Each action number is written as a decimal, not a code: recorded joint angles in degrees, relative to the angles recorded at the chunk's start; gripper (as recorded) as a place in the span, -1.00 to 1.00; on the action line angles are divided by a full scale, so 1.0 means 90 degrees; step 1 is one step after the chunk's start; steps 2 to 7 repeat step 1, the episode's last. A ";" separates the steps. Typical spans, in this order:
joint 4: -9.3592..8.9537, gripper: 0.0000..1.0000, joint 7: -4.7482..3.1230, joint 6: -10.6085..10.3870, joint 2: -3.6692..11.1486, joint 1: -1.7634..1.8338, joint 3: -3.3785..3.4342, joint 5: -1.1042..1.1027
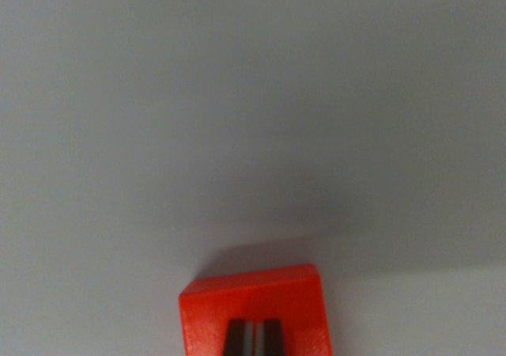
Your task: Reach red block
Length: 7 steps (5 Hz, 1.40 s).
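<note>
Tool (254, 338) fingertips dark, pressed nearly together before the red block (253, 304) on grey surface (237, 119), contact unclear.

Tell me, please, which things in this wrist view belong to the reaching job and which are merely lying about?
Belonging to the job:
- red block
- pincer, its dark tips in front of the block

Lying about:
- nothing else; only the plain grey surface

Red block (257, 308): at the bottom edge, slightly left of centre, partly cut off.
Dark fingertips (236, 338): close together, in front of the block's face.
Bench (253, 103): plain grey.
</note>
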 joint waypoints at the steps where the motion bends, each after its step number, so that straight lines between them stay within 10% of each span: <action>1: 0.0000 -1.00 0.0000 0.0000 0.0000 0.0000 0.0000 0.0000; 7: 0.0000 -1.00 0.0000 0.0000 0.0000 0.0000 0.0000 0.0000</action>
